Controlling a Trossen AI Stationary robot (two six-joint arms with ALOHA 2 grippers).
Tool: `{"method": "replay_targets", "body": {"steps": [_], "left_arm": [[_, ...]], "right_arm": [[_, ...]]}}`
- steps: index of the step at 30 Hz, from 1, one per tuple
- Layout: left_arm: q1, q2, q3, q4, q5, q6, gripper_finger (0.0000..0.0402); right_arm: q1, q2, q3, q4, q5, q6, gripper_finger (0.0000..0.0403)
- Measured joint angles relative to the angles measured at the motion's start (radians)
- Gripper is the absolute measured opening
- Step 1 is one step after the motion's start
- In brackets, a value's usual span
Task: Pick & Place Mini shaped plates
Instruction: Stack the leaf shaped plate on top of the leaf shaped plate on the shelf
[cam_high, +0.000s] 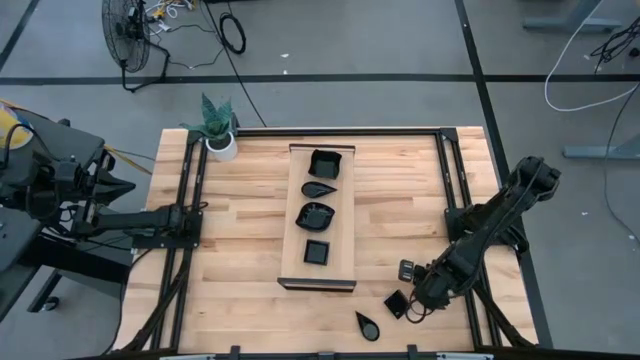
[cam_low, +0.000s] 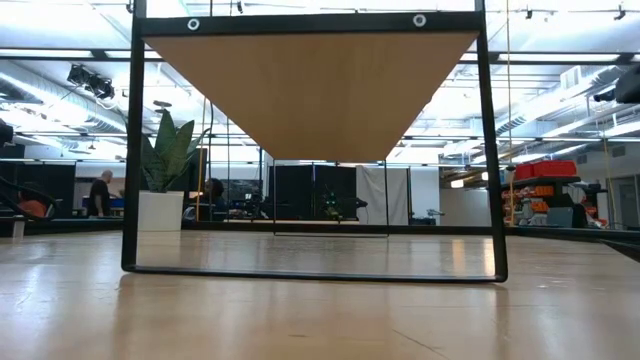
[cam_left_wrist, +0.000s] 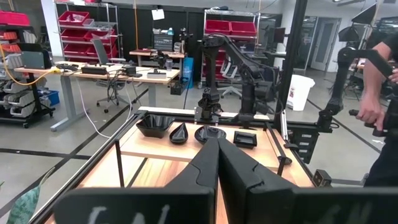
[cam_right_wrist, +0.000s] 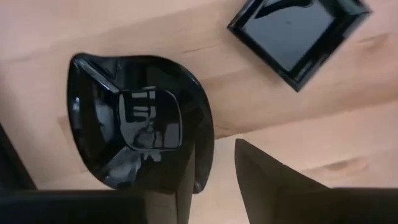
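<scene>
Three mini shaped plates lie flat on the table near its front right: a square one, a teardrop one and a rounded leaf-shaped one. My right gripper (cam_high: 412, 303) (cam_right_wrist: 225, 142) points down above them, open, with bare wood showing between its fingers. In the right wrist view one finger (cam_right_wrist: 196, 180) stands in front of the leaf-shaped plate's rim, above it. Several more black plates (cam_high: 316, 214) (cam_left_wrist: 208, 134) lie on the long wooden board (cam_high: 292, 240). My left gripper (cam_high: 192, 212) (cam_left_wrist: 217, 162) waits level at the table's left edge, shut and holding nothing.
A white pot with a green plant (cam_high: 220, 140) stands at the far left corner. Black frame rails (cam_high: 455, 200) run along both sides of the table. A person (cam_left_wrist: 379, 106) stands beyond the table's right side. Bare wood lies between the board and the three loose plates.
</scene>
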Motion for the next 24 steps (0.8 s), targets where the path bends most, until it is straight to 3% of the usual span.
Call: {"method": "replay_targets", "body": {"steps": [19, 24], "left_arm": [[0.000, 0.000, 0.000, 0.000, 0.000, 0.000, 0.0014], [0.000, 0.000, 0.000, 0.000, 0.000, 0.000, 0.0014]], "right_arm": [[-0.048, 0.181, 0.000, 0.021, 0.002, -0.104, 0.0116], [-0.051, 0.188, 0.000, 0.002, -0.001, -0.127, 0.0099]]}}
